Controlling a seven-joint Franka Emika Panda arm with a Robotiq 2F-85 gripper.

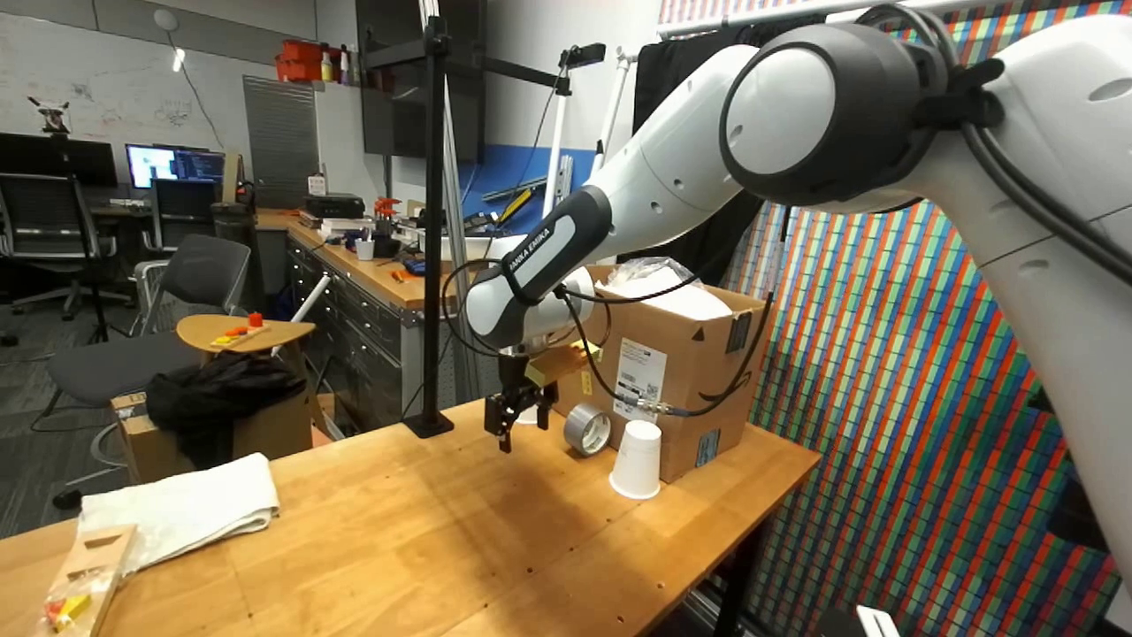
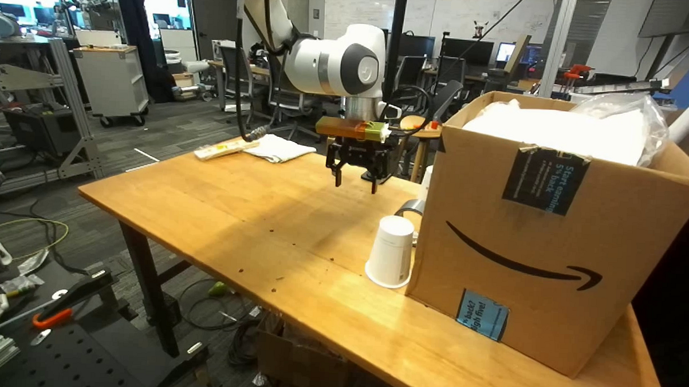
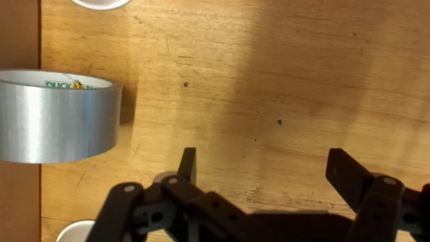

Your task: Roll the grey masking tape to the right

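Gripper hangs above the table; its fingers are spread well apart, wood grain showing between them in the wrist view, same spread in both exterior views. Grey duct tape stands on its edge on the table, right beside the cardboard box (touching it or not, can't tell) and apart from the gripper. Wrist view has the tape left of the fingers, printed inner wall partly visible. One white cup sits upside down just beside the box, near the tape; a second white cup is mostly hidden, tape between the two. Box shows clear plastic and white material at the top. Opposite end of the table: folded white cloth, wooden board next to it, small red and yellow pieces at one end.
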